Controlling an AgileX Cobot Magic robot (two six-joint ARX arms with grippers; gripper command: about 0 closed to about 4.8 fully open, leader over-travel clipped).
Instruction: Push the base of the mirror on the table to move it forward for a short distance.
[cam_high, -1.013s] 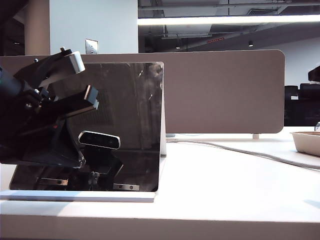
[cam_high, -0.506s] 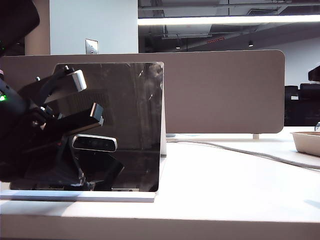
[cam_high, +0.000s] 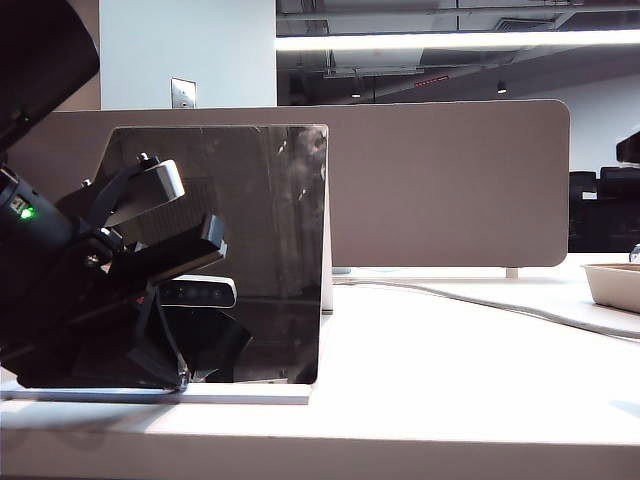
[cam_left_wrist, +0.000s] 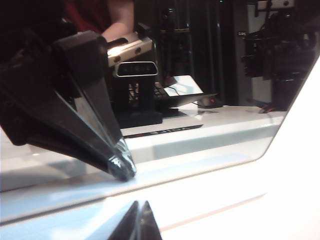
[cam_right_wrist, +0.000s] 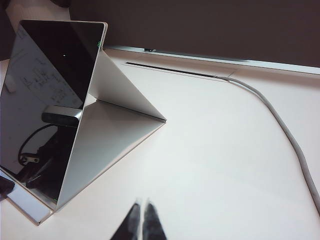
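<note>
Left gripper (cam_left_wrist: 139, 220), jaws pinched to a single point, sits low against the thin flat white base plate (cam_high: 250, 393) of the dark glossy mirror (cam_high: 260, 250), likely so the tips can shove without tipping it. Right gripper (cam_right_wrist: 141, 220), also closed, hovers apart over the plain white table (cam_right_wrist: 225, 165), near a grey cable (cam_right_wrist: 285, 125).

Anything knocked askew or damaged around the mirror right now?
Nothing stands out. The mirror stands upright on its base, with only smudges near its top corner. The left gripper is shut, low at the base; the right gripper hangs shut, clear of it.
</note>
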